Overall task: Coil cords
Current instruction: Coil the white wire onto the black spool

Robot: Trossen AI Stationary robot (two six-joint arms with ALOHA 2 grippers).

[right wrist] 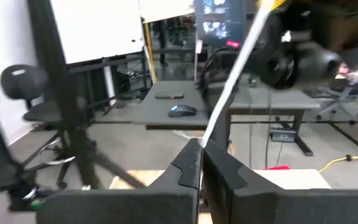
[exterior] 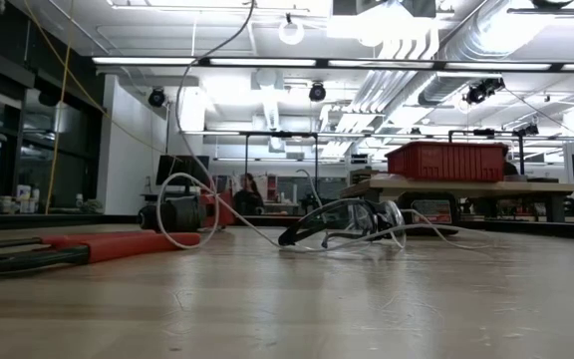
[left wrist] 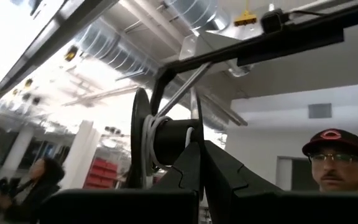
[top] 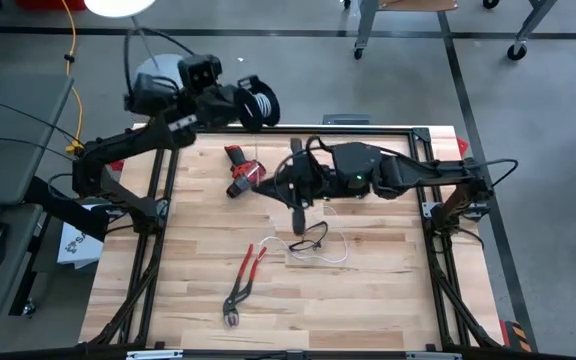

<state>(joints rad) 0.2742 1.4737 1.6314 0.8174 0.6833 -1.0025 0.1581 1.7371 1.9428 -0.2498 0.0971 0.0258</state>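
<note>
**Spool held high, cord pinched for winding**

The left end effector point(top: 256, 100) is clamped on the black spool point(left wrist: 166, 142), lifted past the bench point(top: 388, 300) edge. The right end effector point(right wrist: 201, 155) has its fingers together on the white cord point(right wrist: 232, 93) — taut, probably to feed turns — while slack loops point(top: 330, 248) lie on the bench.

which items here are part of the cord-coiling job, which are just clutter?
In the job:
- black spool, held up by the left gripper
- white cord, loose on the table, pinched in the right gripper

Lying about:
- red-handled pliers
- red tool
- safety glasses
</note>
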